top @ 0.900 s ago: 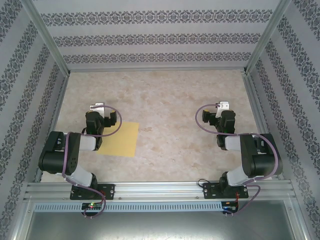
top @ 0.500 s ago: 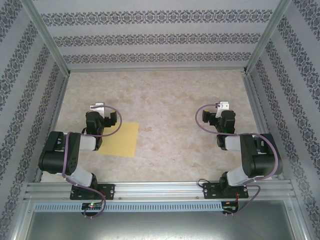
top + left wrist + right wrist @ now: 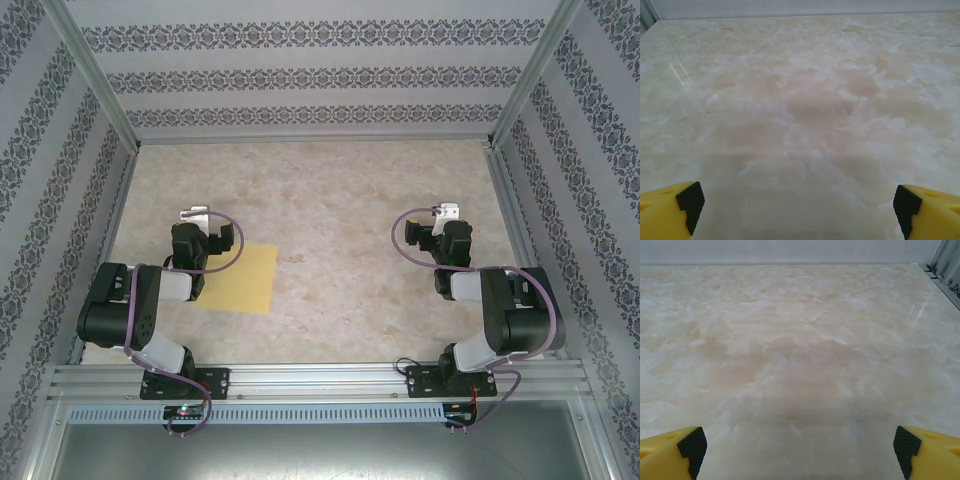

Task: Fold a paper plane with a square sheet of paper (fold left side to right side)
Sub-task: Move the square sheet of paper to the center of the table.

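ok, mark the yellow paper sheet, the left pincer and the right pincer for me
square sheet of paper (image 3: 248,280): top external view, uncovered right part of the sheet.
left pincer (image 3: 797,206): left wrist view, midway between its two open fingertips.
right pincer (image 3: 799,446): right wrist view, midway between its two open fingertips.

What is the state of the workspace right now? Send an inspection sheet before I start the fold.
Surface: beige marbled tabletop, flat.
Job's things: thin yellow paper sheet lies flat, partly hidden beneath the left arm.
Clutter: nothing seen.
End effectors: left end effector open, holding nothing; right end effector open, holding nothing.
Cables: purple cables loop beside each wrist.
Surroundings: patterned striped walls on three sides; aluminium rail along the near edge.
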`<state>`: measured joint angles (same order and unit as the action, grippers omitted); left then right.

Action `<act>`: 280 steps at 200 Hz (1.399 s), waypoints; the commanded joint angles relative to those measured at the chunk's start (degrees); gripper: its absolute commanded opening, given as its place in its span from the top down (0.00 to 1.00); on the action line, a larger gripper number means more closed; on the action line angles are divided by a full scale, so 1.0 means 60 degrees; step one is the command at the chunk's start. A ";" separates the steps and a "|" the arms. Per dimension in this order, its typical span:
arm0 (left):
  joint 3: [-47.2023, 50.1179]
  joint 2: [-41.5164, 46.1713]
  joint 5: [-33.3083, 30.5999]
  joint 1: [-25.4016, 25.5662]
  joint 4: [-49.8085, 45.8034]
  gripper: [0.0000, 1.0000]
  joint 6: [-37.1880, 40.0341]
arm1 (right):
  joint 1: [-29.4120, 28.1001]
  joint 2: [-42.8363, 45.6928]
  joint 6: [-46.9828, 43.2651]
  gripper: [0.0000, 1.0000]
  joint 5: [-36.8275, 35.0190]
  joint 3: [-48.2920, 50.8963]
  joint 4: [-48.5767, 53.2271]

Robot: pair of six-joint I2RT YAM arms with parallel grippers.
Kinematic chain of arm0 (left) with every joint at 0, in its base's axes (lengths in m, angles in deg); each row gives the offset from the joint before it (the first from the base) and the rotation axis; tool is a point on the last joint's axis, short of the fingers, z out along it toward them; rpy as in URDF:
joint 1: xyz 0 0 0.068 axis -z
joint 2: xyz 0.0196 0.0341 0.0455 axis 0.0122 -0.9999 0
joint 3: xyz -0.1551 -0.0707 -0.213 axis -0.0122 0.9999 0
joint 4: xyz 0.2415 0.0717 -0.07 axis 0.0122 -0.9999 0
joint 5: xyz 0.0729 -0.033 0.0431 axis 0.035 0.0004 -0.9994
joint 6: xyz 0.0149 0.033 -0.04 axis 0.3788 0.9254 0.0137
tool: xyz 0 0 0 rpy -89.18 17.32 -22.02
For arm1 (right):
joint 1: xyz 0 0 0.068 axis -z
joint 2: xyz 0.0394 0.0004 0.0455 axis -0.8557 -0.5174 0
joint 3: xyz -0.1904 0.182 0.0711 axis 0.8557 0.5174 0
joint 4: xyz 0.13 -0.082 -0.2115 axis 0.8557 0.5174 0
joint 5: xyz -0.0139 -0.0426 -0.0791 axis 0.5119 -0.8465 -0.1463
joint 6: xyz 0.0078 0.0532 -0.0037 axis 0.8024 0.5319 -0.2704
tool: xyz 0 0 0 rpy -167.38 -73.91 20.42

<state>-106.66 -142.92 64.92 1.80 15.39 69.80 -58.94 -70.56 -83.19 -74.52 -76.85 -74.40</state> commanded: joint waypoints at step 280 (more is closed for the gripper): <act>-0.5547 -0.1671 0.0975 0.3178 -1.3589 0.56 -0.3928 | -0.4131 0.4426 0.1466 0.02 -0.1677 -0.3452 1.0177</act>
<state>-137.96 -149.72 69.69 18.98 -67.06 46.13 -82.74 -44.53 -73.25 -82.76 -96.63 -14.84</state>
